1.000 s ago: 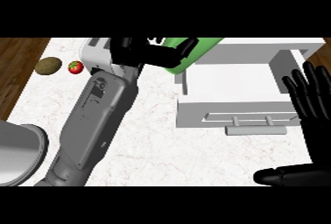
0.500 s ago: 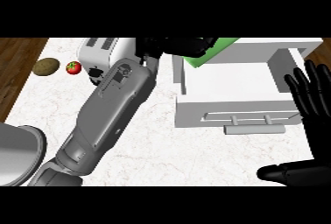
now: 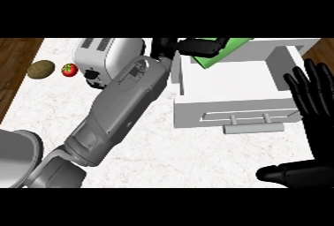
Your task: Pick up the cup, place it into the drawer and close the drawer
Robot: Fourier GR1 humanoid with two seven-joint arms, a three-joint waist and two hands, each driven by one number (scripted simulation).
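Note:
A green cup [image 3: 225,55] is tilted at the far left corner of the open white drawer [image 3: 225,88], partly over its inside. My left hand [image 3: 195,45] is curled round the cup's upper end and hides part of it. The left forearm [image 3: 124,106] runs diagonally across the counter from the lower left. The drawer's front panel with its bar handle [image 3: 253,128] faces me. My right hand [image 3: 313,97] rests open at the right edge, fingers up, beside the drawer's right wall, its thumb [image 3: 287,172] low in the view.
A white toaster [image 3: 98,57] stands at the back left of the marble counter [image 3: 163,159]. A brown potato [image 3: 41,69] and a red tomato [image 3: 69,69] lie left of it. A grey rounded object [image 3: 16,156] sits at the lower left edge.
My left hand has carried the green cup to the right, from beside the drawer's left wall to over its far left corner. The right hand has stayed in place.

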